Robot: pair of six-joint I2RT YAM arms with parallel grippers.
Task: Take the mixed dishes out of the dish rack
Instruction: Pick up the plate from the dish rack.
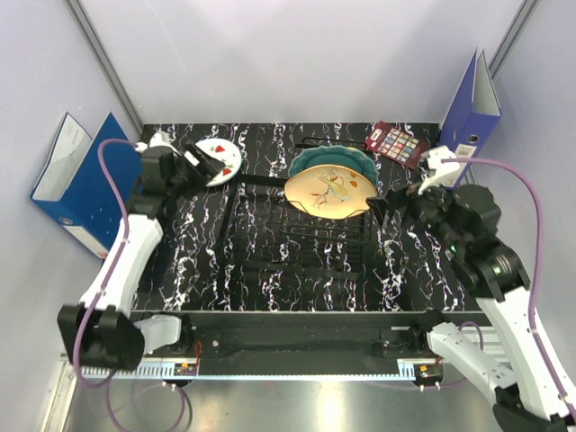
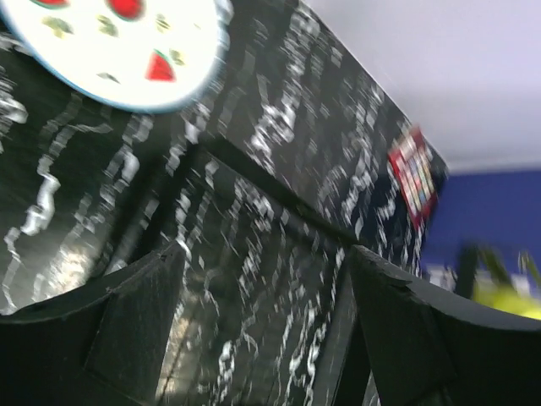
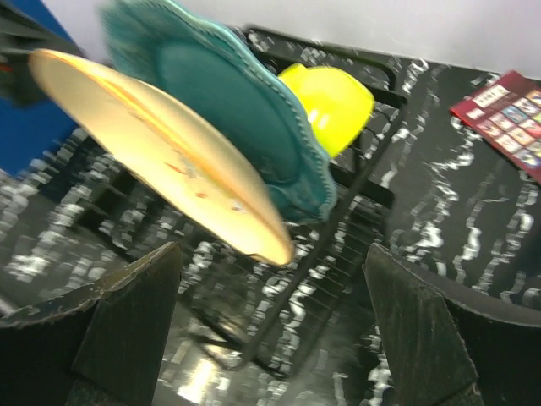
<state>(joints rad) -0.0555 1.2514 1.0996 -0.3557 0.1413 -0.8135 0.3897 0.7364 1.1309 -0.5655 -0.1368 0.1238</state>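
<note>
The black wire dish rack lies mid-table. In its right end lean a cream floral plate and, behind it, a teal scalloped plate. In the right wrist view the cream plate, the teal plate and a yellow-green bowl stand in the rack. My right gripper is open just right of the plates, with nothing between its fingers. The white plate with red fruit marks lies flat on the table at the back left. My left gripper hangs open at its left edge, empty; that plate sits beyond its fingertips.
A red card of small pictures lies at the back right, near a blue ring binder standing against the wall. Another blue binder leans off the table's left side. The tabletop is black marble-patterned.
</note>
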